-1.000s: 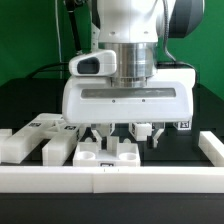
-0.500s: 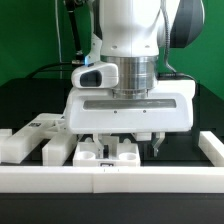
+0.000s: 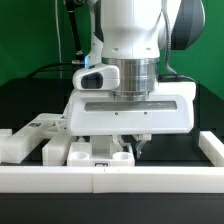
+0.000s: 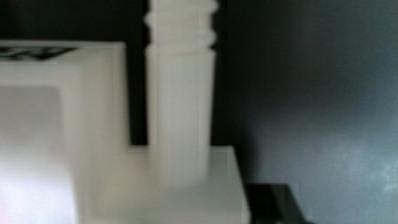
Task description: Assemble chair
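While the arm's broad white hand hangs low over the black counter (image 3: 175, 145), I see the tool (image 3: 127, 147) drawn narrow, jaws still apart, down at the chair pieces (image 3: 80, 152). I cannot tell whether anything sits between them. Those chunky white blocks lie close behind the white border rail (image 3: 150, 178). A green wall (image 3: 25, 40) backs the room. The wrist view shows a ridged white post (image 4: 178, 90) standing against a white block (image 4: 63, 110), with dark counter beside.

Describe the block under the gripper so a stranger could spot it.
Find the long white rail across the front. Behind its middle, directly below the gripper, sits a chunky white block. Unlike the stepped block on the exterior view's left, it has a notched top.
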You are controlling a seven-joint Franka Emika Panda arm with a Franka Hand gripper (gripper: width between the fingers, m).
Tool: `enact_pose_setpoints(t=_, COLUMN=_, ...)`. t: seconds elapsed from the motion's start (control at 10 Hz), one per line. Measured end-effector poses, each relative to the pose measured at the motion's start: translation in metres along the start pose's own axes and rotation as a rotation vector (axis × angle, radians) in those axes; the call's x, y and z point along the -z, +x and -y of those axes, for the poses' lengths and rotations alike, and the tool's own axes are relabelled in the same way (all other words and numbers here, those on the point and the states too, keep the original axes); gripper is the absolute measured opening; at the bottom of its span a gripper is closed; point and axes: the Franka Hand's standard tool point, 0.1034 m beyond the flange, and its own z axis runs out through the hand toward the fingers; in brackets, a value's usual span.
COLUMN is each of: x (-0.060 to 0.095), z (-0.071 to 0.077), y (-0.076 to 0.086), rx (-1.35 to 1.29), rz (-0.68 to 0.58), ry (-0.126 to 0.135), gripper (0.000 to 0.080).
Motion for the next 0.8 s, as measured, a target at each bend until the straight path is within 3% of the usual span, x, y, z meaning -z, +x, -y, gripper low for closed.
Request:
enact_pose_setpoints(t=0.1, x=0.0, z=0.0, y=0.0, rx=0.0, rz=0.0, ry=0.0, gripper=0.0034)
enact_pose_setpoints(t=0.8, x=-0.0001, z=0.0021, y=0.0, rx=0.0, rz=0.0, ry=0.001, gripper=0.0034)
